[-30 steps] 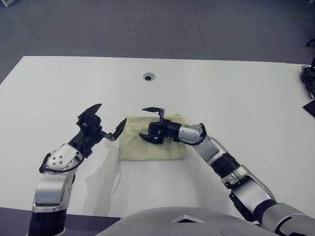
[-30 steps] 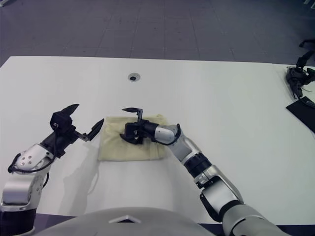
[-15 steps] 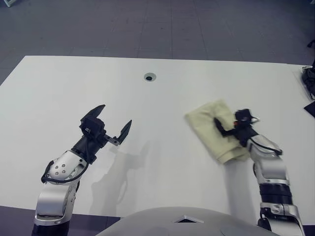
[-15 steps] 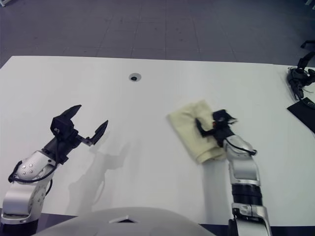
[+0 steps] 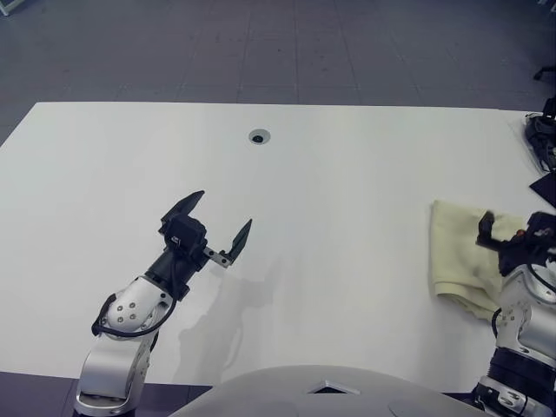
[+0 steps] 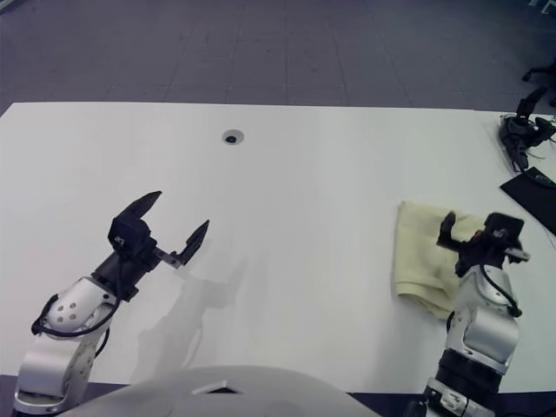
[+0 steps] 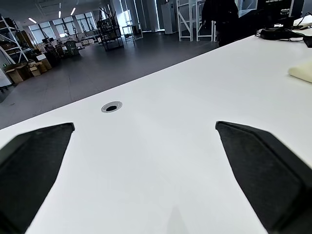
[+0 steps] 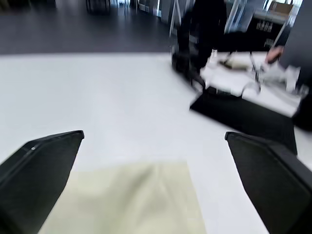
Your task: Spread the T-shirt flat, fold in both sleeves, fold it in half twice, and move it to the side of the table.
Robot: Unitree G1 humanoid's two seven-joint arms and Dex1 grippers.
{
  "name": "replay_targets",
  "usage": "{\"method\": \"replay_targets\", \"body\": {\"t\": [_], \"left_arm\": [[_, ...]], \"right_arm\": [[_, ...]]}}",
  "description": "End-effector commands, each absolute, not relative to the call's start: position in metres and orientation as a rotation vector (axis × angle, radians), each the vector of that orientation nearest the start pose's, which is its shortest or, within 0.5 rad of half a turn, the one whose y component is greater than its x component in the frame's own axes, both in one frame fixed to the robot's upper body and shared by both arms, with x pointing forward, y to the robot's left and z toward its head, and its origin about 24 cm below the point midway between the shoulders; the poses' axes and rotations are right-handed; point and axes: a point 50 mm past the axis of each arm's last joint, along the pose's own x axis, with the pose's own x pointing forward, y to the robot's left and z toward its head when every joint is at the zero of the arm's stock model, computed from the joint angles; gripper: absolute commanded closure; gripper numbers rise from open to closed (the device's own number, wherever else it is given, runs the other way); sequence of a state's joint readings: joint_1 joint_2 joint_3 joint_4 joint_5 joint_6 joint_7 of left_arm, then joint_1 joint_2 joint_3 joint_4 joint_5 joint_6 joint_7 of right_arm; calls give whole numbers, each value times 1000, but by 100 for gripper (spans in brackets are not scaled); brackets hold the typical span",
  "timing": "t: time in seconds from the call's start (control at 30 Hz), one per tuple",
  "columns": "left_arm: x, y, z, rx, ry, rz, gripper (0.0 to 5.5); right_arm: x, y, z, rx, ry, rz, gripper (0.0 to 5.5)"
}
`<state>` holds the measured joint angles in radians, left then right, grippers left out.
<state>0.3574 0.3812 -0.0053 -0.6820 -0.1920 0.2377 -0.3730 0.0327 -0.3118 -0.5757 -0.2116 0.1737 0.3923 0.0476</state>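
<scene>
Shirt (image 5: pixel 460 252) folded small, lying at right edge of desk (image 5: pixel 347 174) with right gripper (image 6: pixel 476 234) spread apart over it and left gripper (image 5: pixel 221 213) spread apart well off mid-desk, so probably only withdrawal left.

Head stereo downward, wrist cameras forward

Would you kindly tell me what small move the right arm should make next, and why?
Probably raise the right gripper clear of the T-shirt and draw it back: the shirt lies folded by the right edge of the table, and the gripper stands open over it, holding nothing.
</scene>
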Motion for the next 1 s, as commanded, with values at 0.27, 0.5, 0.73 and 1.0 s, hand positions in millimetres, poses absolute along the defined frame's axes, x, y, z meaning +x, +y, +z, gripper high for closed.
{"method": "replay_targets", "body": {"t": [0.27,0.5,0.73,1.0], "left_arm": [[204,137,133,39,-361,-316,11],[224,120,125,38,-441,-178,11],[216,137,105,109,-480,-43,11],[218,136,94,94,-459,-40,11]], "right_arm": [[224,-211,131,-196,-478,-98,10],[232,-163,85,-152,-446,-22,10],[230,-171,78,-165,-463,-88,10],[231,-165,72,-146,-441,-60,10]]}}
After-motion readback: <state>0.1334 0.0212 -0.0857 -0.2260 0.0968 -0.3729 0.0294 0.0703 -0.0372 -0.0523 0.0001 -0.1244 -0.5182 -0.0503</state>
